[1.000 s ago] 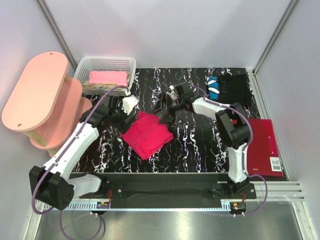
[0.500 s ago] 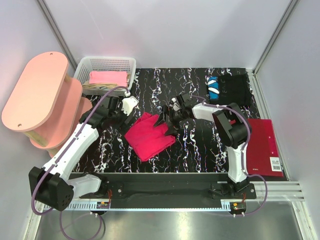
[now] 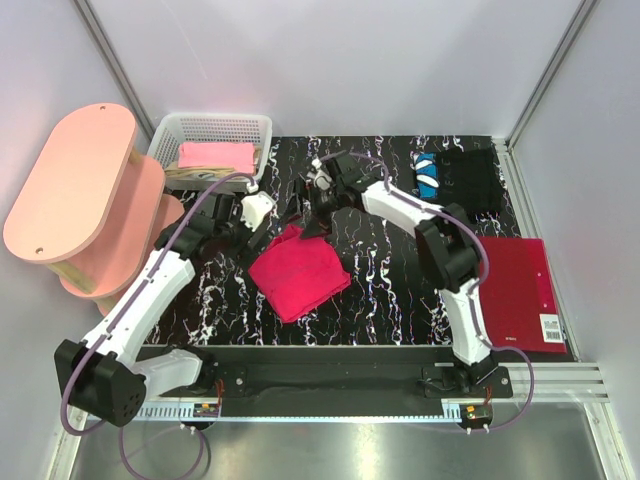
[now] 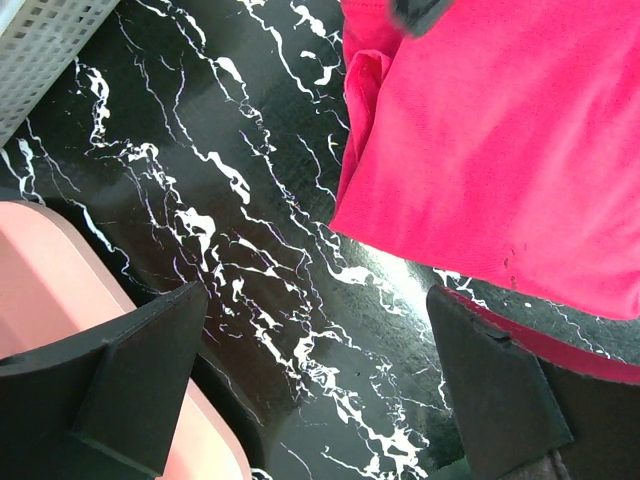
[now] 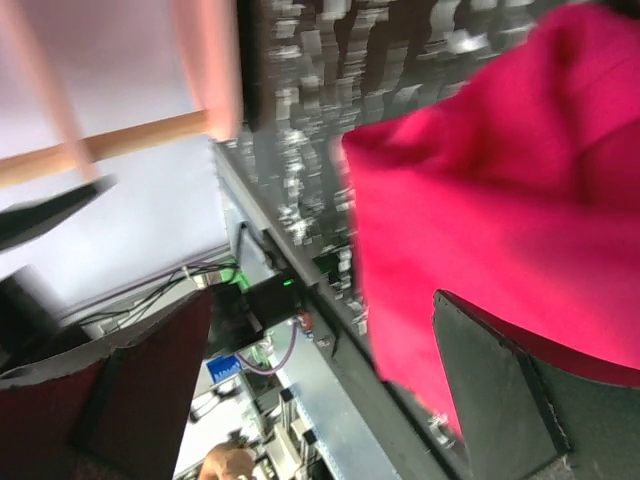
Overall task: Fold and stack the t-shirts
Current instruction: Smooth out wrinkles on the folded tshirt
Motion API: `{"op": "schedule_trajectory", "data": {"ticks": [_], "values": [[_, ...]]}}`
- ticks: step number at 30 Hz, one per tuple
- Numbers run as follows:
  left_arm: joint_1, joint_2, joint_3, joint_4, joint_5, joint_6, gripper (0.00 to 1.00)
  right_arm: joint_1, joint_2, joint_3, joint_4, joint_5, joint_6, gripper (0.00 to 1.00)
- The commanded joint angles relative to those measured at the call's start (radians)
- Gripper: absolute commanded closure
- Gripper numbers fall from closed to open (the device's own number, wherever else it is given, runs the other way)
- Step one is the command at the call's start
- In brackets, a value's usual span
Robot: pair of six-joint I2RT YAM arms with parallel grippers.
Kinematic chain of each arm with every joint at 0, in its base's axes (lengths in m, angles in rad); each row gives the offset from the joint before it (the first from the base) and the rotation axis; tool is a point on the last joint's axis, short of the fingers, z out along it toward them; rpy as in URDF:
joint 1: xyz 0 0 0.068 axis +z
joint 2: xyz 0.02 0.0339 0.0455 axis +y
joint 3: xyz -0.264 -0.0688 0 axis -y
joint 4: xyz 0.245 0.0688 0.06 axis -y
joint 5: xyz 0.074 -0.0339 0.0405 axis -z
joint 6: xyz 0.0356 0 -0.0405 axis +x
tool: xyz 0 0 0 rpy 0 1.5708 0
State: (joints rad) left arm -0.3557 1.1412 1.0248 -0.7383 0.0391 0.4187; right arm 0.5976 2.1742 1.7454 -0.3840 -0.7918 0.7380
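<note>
The crimson-red t-shirt lies folded in a rough square at the middle of the black marbled table. It fills the upper right of the left wrist view and the right of the blurred right wrist view. My left gripper is open and empty, just left of the shirt's back corner. My right gripper is open and empty, over the shirt's back corner. A folded black t-shirt with a blue-white patch lies at the back right. A pink t-shirt lies on a beige one in the basket.
A white basket stands at the back left. A pink three-tier shelf stands left of the table. A flat stiff dark-red rectangle with a barcode label lies at the right edge. The arm bases and a rail run along the near edge.
My right gripper moved from the shirt's right side back and to the left, to its back corner. The shirt's right flap now lies flatter. My left gripper has hardly moved.
</note>
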Motion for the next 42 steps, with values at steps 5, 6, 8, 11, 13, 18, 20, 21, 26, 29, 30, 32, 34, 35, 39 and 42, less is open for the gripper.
{"op": "schedule_trajectory", "data": {"ticks": [5,6,8,11,13,18,20,21,26,29,30,32,34,35,39,42], "values": [[0.006,-0.021,0.02,0.01,0.035,0.012,0.01,0.004,0.24,0.028,0.01,-0.034,0.02,0.0],[0.004,-0.012,0.024,0.005,0.038,0.014,0.01,0.004,0.236,0.025,0.008,-0.029,0.015,0.0],[0.004,0.0,0.038,-0.01,0.045,0.02,0.01,0.002,0.199,0.014,0.01,-0.032,0.001,0.0],[-0.005,0.012,0.047,-0.021,0.061,0.035,0.01,-0.001,0.101,-0.004,0.01,-0.043,-0.026,0.0],[-0.014,0.023,0.054,-0.026,0.07,0.043,0.01,-0.005,0.04,-0.036,0.007,-0.035,-0.058,0.0],[-0.091,0.067,0.061,-0.029,0.035,0.051,0.01,-0.07,-0.169,-0.171,-0.006,0.037,-0.117,0.0],[-0.123,0.083,0.07,-0.027,0.022,0.054,0.01,-0.099,-0.229,-0.262,-0.003,0.061,-0.127,0.0],[-0.13,0.103,0.075,-0.027,0.019,0.054,0.01,-0.113,-0.244,-0.291,-0.004,0.069,-0.132,0.0],[-0.163,0.193,0.126,-0.027,0.019,0.049,0.01,-0.16,-0.297,-0.435,0.007,0.131,-0.154,0.0],[-0.177,0.245,0.144,-0.026,0.021,0.045,0.01,-0.17,-0.286,-0.471,0.016,0.128,-0.158,0.0],[-0.18,0.259,0.15,-0.024,0.021,0.045,0.01,-0.17,-0.281,-0.478,0.022,0.125,-0.161,0.01],[-0.186,0.29,0.156,-0.026,0.018,0.037,0.01,-0.174,-0.271,-0.489,0.028,0.12,-0.161,0.0],[-0.19,0.301,0.161,-0.026,0.022,0.032,0.01,-0.179,-0.261,-0.5,0.034,0.12,-0.172,0.0],[-0.192,0.307,0.161,-0.026,0.022,0.031,0.01,-0.189,-0.257,-0.504,0.036,0.12,-0.175,0.0],[-0.192,0.325,0.162,-0.026,0.022,0.031,0.01,-0.214,-0.245,-0.558,0.08,0.109,-0.17,0.0],[-0.195,0.344,0.166,-0.024,0.021,0.028,0.01,-0.22,-0.237,-0.59,0.12,0.089,-0.161,0.0]]}}
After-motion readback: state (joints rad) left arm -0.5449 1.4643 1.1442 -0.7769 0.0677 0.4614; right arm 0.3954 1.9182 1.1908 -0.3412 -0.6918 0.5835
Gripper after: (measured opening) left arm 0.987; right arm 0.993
